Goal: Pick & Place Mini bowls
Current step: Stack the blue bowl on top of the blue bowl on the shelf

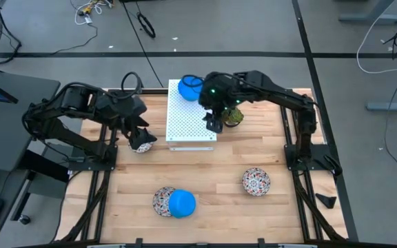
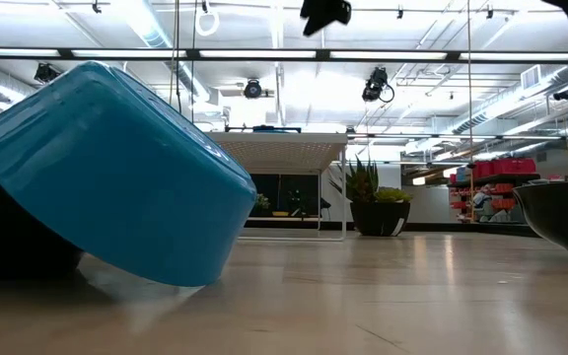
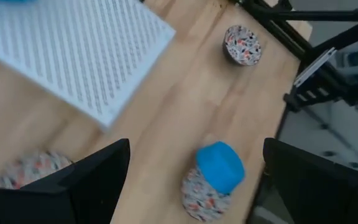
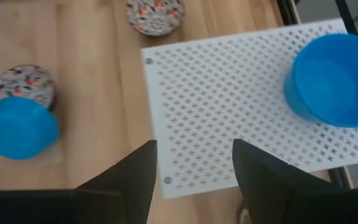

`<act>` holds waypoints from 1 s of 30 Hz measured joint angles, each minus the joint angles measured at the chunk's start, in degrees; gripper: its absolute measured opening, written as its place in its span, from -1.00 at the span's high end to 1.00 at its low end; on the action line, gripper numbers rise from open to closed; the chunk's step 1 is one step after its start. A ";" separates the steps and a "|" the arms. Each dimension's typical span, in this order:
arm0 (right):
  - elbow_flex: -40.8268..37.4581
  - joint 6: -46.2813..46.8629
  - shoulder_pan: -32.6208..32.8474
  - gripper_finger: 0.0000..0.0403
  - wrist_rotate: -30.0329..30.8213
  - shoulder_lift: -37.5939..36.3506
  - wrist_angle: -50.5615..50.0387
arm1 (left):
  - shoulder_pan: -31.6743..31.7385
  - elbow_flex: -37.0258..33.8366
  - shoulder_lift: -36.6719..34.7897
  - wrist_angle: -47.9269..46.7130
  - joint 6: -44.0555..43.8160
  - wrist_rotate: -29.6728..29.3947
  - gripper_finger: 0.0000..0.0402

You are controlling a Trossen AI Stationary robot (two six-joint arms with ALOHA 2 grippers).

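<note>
No readable writing anywhere — the right gripper, fingers apart and empty, hangs over the white perforated box holding a blue bowl; the left gripper — also spread — hovers by a floral bowl.

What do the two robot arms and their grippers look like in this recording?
Both arms are matte black, jointed links with black cables looped along them. The right arm shows a small green light near its wrist. Each ends in a gripper with two flat, dark, wedge-shaped fingers: left gripper, right gripper. No printed markings are readable.
</note>
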 joint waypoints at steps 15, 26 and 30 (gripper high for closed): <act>0.02 0.61 5.87 -0.05 0.08 -5.29 4.45 | -2.97 -0.02 0.01 -10.91 -32.71 5.27 -0.86; 0.02 -1.51 10.25 -0.05 -0.02 -10.93 1.57 | -16.57 -0.04 4.74 -9.05 -57.84 -5.48 -0.86; 0.02 -0.29 12.33 -0.05 -0.02 -13.37 0.94 | -21.05 -0.04 7.87 -7.63 -62.56 -9.87 -0.86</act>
